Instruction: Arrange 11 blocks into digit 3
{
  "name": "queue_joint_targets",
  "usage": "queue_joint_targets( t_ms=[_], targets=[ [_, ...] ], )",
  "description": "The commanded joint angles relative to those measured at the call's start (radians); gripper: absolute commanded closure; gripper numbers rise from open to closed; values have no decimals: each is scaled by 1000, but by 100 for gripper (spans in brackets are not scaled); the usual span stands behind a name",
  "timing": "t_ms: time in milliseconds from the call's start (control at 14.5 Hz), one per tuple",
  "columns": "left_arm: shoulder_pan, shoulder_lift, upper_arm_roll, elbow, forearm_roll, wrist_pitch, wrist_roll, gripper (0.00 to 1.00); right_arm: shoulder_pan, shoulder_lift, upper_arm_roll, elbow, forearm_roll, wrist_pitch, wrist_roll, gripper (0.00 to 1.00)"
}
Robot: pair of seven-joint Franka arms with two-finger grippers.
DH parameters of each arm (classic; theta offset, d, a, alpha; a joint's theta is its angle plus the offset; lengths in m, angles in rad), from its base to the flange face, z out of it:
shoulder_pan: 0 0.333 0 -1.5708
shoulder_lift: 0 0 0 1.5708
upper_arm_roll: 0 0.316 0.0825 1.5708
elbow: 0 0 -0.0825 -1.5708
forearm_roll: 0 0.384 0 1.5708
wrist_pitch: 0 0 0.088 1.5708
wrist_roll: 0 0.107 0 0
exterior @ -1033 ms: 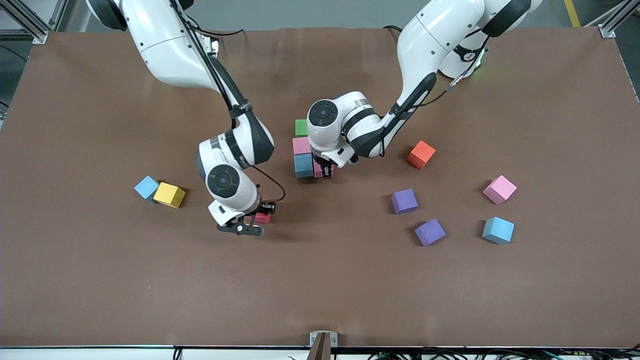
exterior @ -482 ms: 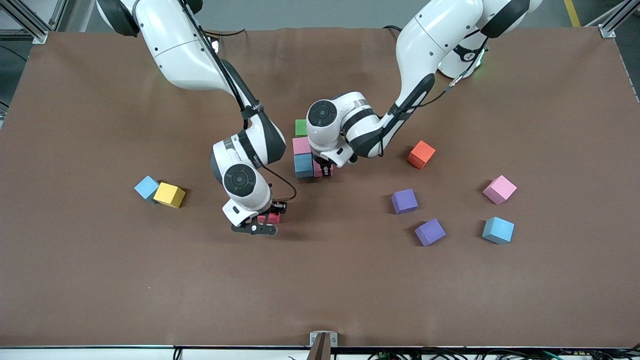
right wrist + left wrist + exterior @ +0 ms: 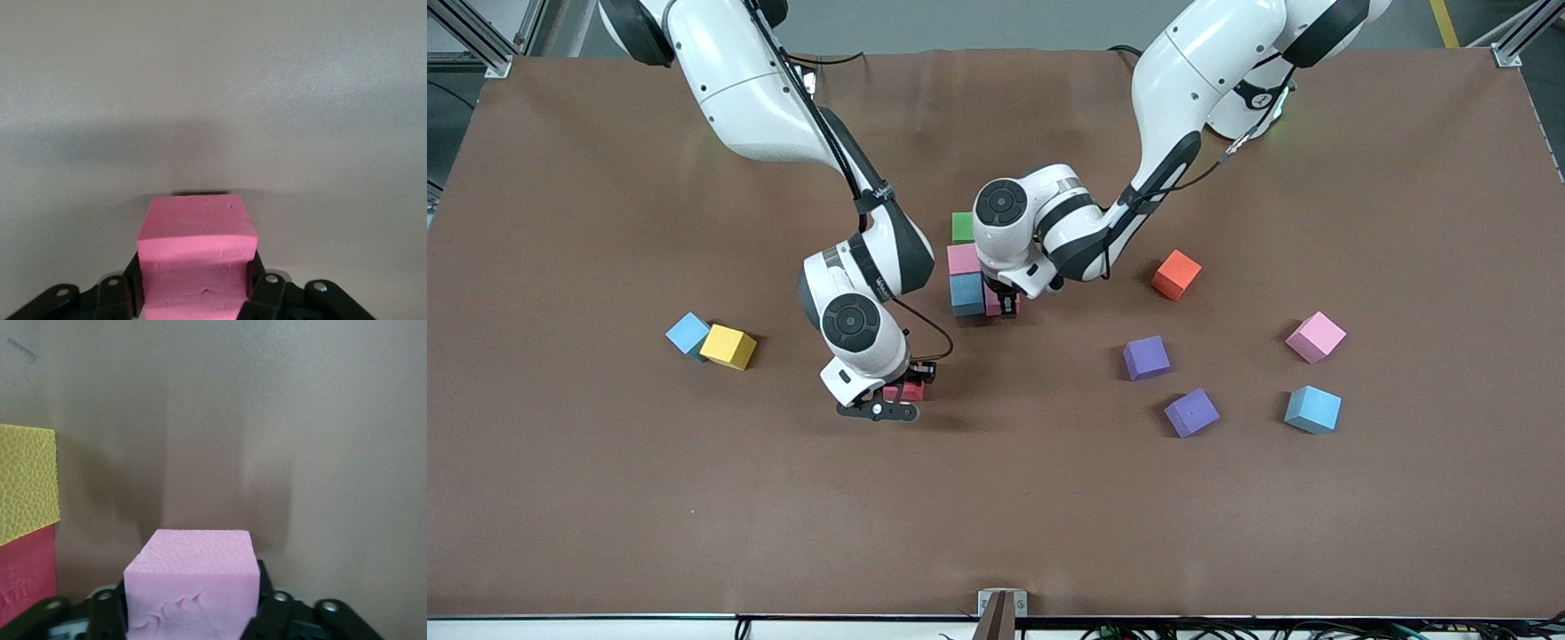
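Pink cube [image 3: 191, 577] sits beside the blue cube [image 3: 966, 293] in the started digit 3 [image 3: 963, 259]. Whether the left end effector [image 3: 1003, 307] still grips it, I cannot tell. The right end effector [image 3: 898, 397], pinching a red cube [image 3: 912, 390], has moved closer.

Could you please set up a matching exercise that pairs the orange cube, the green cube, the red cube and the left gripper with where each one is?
Things:
1. orange cube
2. green cube
3. red cube
4. left gripper

Places:
A. held in the right gripper
B. at a pink cube beside the blue cube
C. lying alone, toward the left arm's end from the middle row
D. at the end of the middle row farthest from the front camera

Pairs: 1-C, 2-D, 3-A, 4-B
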Motion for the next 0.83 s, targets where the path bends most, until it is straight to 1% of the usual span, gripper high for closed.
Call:
queue_joint_targets(
  t_ms=[0,207,413,551,758],
  targets=[
    [-7,-1,1,3,35,12,-71,0,-3,12,3,19,-6,-11,-14,63],
    [-10,-11,-2,1,37,4,-71,0,32,17,4,22,-6,-11,-1,63],
    [-11,-50,-17,-5,37,-25,-54,0,63,30,4,33,-2,-14,3,63],
    [-4,-70,-42,-8,37,-66,-33,0,66,35,4,34,0,-14,5,63],
    [1,-116,-45,-11,37,-148,8,0,62,37,4,34,1,-14,6,63]
  ],
)
